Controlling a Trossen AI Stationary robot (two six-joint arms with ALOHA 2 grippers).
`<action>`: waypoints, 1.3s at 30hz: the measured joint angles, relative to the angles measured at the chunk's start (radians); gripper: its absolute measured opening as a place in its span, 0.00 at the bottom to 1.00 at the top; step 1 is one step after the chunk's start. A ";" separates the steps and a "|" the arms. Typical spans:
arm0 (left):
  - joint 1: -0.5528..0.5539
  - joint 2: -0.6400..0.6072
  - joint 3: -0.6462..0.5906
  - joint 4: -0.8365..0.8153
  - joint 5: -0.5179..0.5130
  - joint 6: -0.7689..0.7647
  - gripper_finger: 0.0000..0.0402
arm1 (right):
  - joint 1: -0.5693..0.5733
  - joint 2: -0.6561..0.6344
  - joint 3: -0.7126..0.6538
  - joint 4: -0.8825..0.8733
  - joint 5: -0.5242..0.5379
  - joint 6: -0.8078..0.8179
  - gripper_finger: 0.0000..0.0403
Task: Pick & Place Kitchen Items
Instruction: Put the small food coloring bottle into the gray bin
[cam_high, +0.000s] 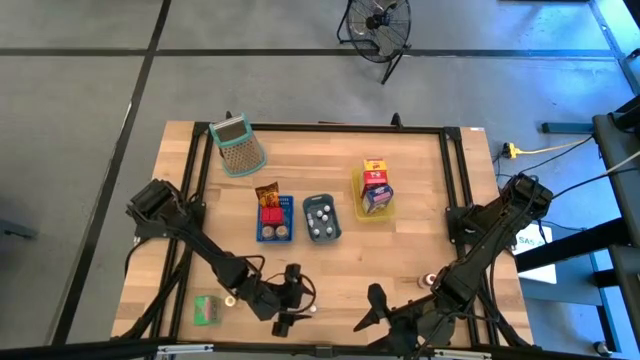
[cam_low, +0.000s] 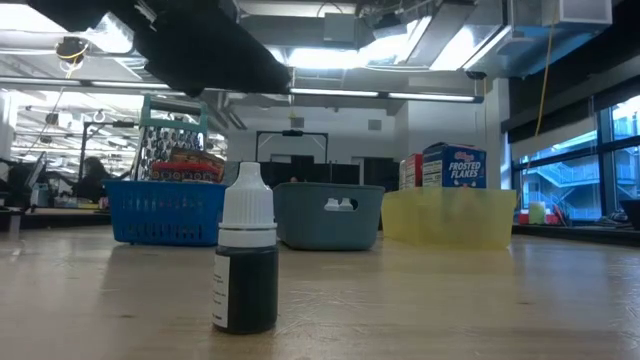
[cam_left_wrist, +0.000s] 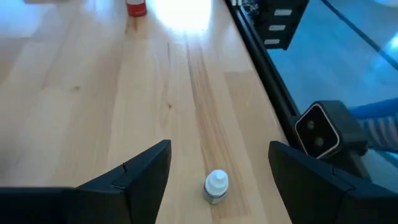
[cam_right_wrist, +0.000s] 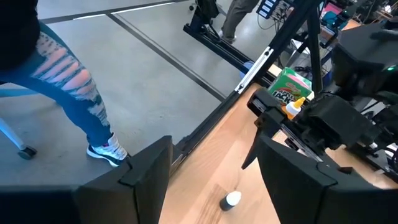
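A small dropper bottle with a white cap and a dark body stands upright on its base on the wooden table, near the front edge. My left gripper is open and slants down toward the bottle, one finger on either side of it and neither touching. My right gripper is also open. It hovers to the right of the bottle, pointing at it and at the left arm beyond. In the high view the two grippers face each other.
Mid-table stand a blue tray, a grey-blue tray and a yellow tray holding items. A teal-rimmed box grater lies at the far left. A green carton sits near the left front; small pieces at the right. A person's legs stand beyond the table.
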 joint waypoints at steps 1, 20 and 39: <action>0.000 0.008 0.001 0.008 -0.003 -0.007 0.66 | 0.000 0.000 0.000 0.000 0.000 0.004 0.59; 0.003 0.117 0.001 0.084 -0.021 0.003 0.66 | -0.014 0.000 0.000 -0.015 0.000 0.011 0.59; 0.005 0.169 0.001 0.115 -0.027 -0.003 0.66 | -0.015 0.000 0.000 -0.024 0.001 0.011 0.59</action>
